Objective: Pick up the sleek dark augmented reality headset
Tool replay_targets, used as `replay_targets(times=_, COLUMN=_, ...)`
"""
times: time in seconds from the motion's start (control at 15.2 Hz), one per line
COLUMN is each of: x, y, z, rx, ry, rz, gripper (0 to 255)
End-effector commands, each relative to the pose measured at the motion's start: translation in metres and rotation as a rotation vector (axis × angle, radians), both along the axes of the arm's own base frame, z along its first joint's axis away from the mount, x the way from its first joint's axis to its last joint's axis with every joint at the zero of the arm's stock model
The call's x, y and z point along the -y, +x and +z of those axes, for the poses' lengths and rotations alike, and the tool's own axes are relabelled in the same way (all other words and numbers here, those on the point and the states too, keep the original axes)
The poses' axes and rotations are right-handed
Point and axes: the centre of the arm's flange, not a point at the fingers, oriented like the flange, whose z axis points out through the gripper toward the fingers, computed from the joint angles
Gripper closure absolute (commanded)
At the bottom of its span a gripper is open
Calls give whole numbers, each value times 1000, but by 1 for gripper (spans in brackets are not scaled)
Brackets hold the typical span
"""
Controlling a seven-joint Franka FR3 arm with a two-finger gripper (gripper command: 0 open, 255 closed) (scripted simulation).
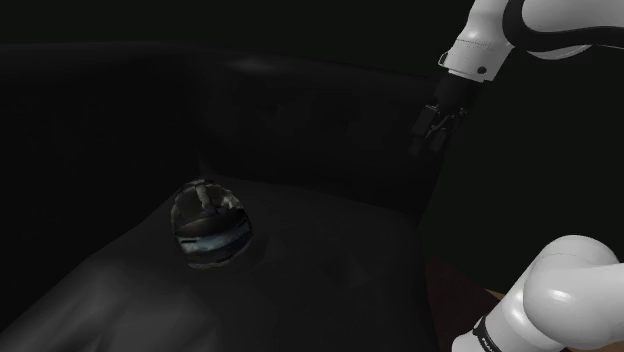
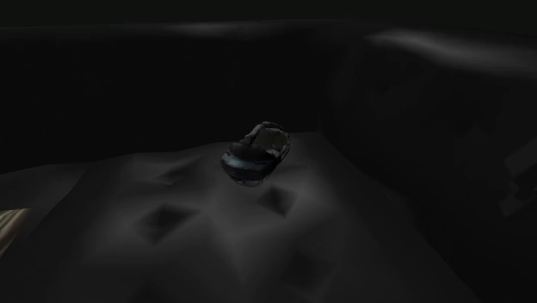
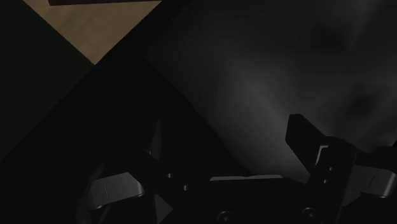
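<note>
Gripper point(image 1: 427, 135) open: fingers point(image 3: 304, 137) stand well apart with nothing between them, so nothing is held. It hangs in the air in front of the dark sofa's backrest point(image 1: 330, 130), at the shoulder view's upper right, below the white arm point(image 1: 490, 40).

Headset point(image 1: 210, 222), dark and glossy, rests on the seat cushion point(image 1: 330, 260) near the backrest, lower than the gripper, to its left and well apart from it.

Second exterior view: headset point(image 2: 256, 155) sits mid-scene on the tufted cushion point(image 2: 172, 215).

Wrist view: tan floor point(image 3: 108, 25) past the sofa's edge.

dark glossy headset point(image 1: 209, 222) lies on a dark, seemingly cushioned seat, its band upward.
</note>
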Motion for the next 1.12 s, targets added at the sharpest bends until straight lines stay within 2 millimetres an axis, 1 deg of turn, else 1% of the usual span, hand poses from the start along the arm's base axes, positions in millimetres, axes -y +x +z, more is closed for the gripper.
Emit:
replay_targets(times=0.0, x=0, y=0, z=0, rx=0, ry=0, rz=0, gripper=0)
replay_targets(times=1.06, x=-188, y=87, z=-23, rx=-2, ry=19, rz=-24, gripper=0)
